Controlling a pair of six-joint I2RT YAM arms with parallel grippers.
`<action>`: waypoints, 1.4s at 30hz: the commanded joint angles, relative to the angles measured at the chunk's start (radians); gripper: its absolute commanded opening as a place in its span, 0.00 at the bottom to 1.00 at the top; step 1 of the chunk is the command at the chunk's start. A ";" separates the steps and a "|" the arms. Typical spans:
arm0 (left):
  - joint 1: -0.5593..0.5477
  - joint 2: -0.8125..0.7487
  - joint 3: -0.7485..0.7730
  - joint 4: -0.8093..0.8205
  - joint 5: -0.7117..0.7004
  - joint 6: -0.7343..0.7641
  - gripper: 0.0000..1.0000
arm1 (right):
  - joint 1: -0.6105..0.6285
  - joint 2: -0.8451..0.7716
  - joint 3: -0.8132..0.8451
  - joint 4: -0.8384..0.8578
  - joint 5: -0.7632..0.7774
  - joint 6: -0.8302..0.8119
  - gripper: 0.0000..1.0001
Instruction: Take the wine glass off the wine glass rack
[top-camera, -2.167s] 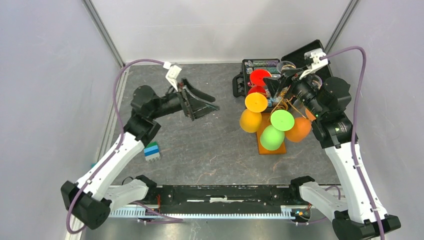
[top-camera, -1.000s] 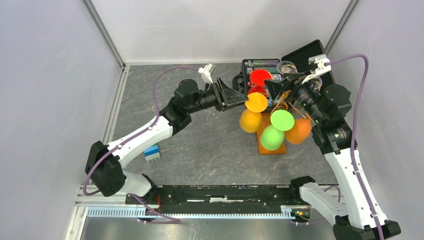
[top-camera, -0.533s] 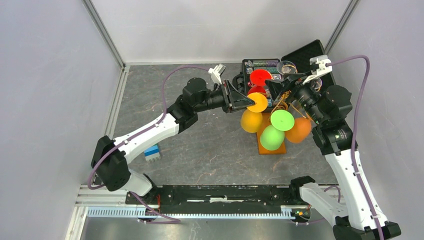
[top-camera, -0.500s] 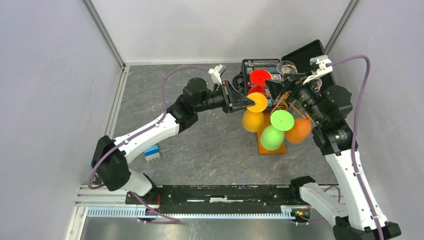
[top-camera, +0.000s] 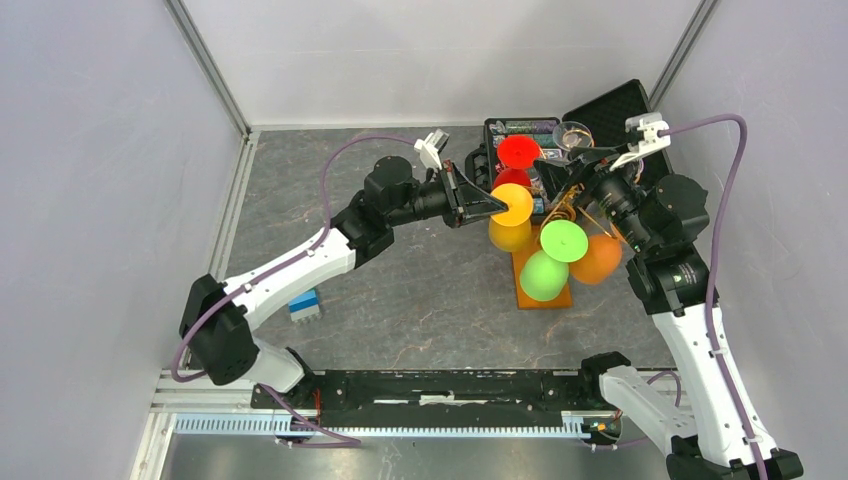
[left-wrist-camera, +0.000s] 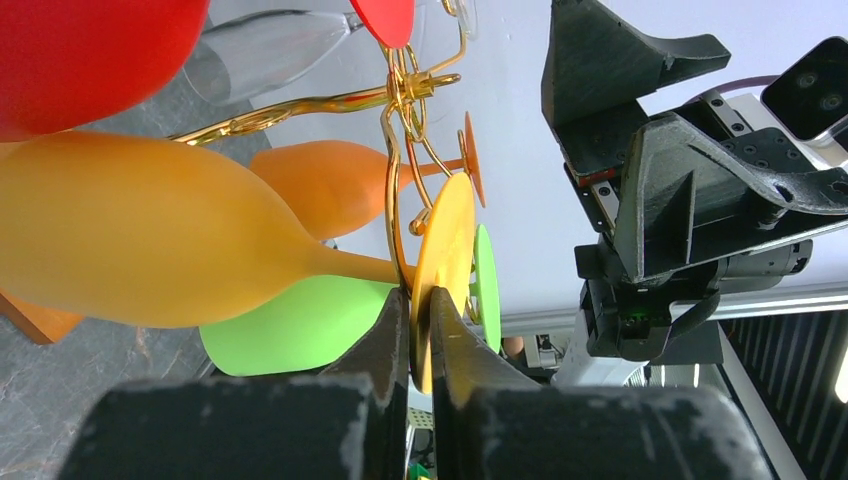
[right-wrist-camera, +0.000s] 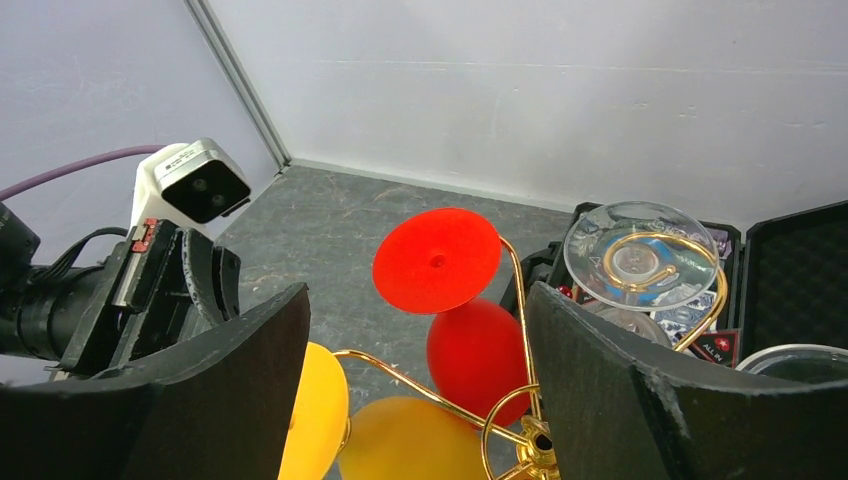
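Wine glass, the yellow one, hangs from the gold wire rack, its stem caught in a wire loop and its bowl pointing down. The left hand is pinched narrow on the rim of the glass's flat round foot, one finger on each face. The right hand hovers over the top of the rack, spread wide and holding nothing. A red glass, a green glass and an orange glass hang close around it.

I judge the grasp made and the removal not yet done. The foot has to slide out along the wire arm, then the glass goes down to the worktop.
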 joint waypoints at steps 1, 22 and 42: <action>-0.001 -0.075 0.011 0.010 -0.042 0.008 0.02 | -0.002 -0.015 -0.009 0.033 0.020 0.012 0.84; -0.007 -0.080 0.035 -0.054 -0.083 0.052 0.19 | -0.002 -0.030 -0.030 0.034 0.047 0.012 0.84; -0.015 -0.081 0.110 -0.019 -0.210 0.083 0.02 | -0.002 -0.055 -0.031 0.035 0.064 0.010 0.84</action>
